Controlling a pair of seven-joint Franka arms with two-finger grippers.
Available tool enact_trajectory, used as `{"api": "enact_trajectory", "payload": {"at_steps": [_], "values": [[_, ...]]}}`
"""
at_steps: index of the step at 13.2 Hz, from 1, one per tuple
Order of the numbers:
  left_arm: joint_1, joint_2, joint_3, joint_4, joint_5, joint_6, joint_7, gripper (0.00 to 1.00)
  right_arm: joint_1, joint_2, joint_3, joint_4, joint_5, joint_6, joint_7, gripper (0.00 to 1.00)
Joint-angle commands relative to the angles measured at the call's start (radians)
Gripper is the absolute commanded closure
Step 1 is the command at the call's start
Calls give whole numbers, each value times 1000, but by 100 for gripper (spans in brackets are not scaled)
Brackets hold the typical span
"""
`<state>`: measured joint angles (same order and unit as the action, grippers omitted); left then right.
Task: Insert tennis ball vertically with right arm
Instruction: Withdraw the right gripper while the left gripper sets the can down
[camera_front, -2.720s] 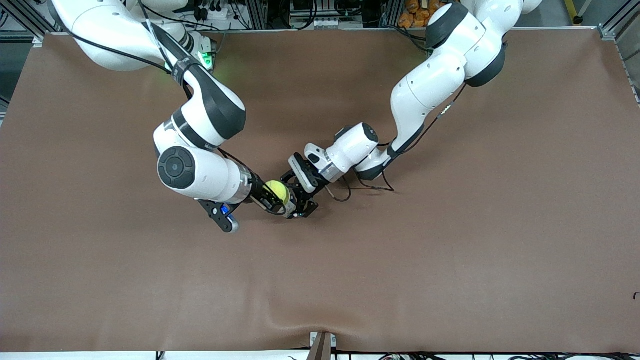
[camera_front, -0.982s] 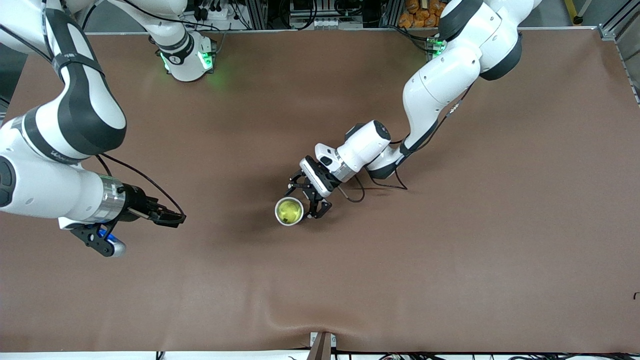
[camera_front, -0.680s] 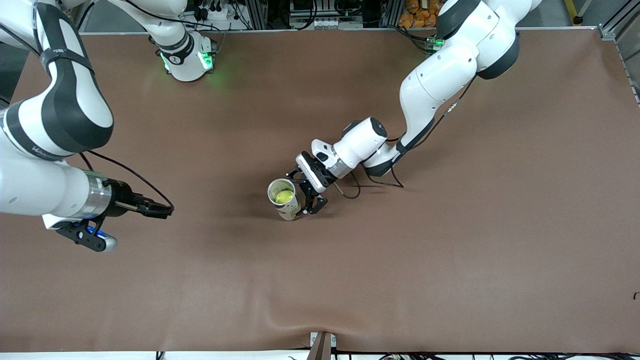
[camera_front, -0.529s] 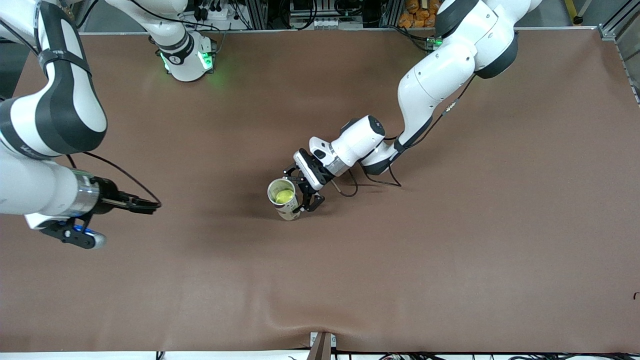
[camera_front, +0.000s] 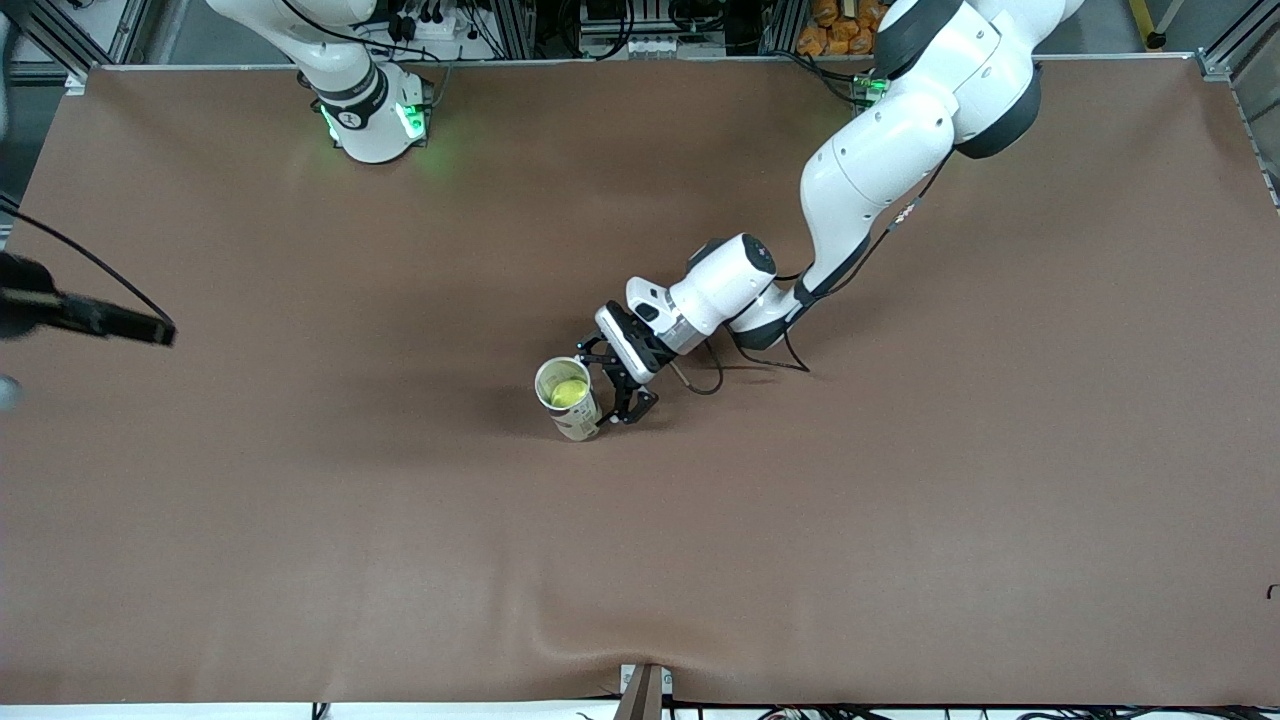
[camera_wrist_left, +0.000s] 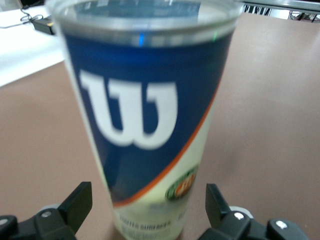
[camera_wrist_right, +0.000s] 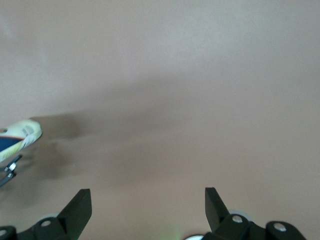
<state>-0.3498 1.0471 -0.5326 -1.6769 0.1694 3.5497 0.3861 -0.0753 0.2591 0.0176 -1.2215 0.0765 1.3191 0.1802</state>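
Observation:
A tennis ball can (camera_front: 580, 424) with a blue and white label stands upright on the brown table, open end up. The yellow tennis ball (camera_front: 569, 392) lies inside it. My left gripper (camera_front: 604, 388) is open, one finger on each side of the can's lower part with a small gap at each side. The left wrist view shows the can (camera_wrist_left: 150, 115) close up between that gripper's (camera_wrist_left: 147, 200) fingers. My right gripper (camera_front: 160, 333) is open and empty over bare table at the right arm's end. In its wrist view (camera_wrist_right: 147, 200) the can's lower part and a finger of my left gripper show at the edge.
The brown table cover (camera_front: 900, 500) has a raised wrinkle (camera_front: 600, 625) near the front edge's middle. The left arm (camera_front: 870, 170) reaches from its base to the can. A loose black cable (camera_front: 700, 380) hangs by the left wrist.
The right gripper held the ball at the can 2.7 s ago. The ball is now in the can, and the right arm has drawn back to its end. The left gripper barely moved.

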Motion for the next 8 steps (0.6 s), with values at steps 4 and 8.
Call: {"api": "enact_trajectory", "payload": {"at_steps": [4,8], "values": [[130,-185,2,-274,12,-47,-32,0,-3,-317,36,-376,-38,86,-18,0],[233,-324,-1,-284,10,-363,-79,0,-18,-324,54,-389,-49,101,-62,0]]}}
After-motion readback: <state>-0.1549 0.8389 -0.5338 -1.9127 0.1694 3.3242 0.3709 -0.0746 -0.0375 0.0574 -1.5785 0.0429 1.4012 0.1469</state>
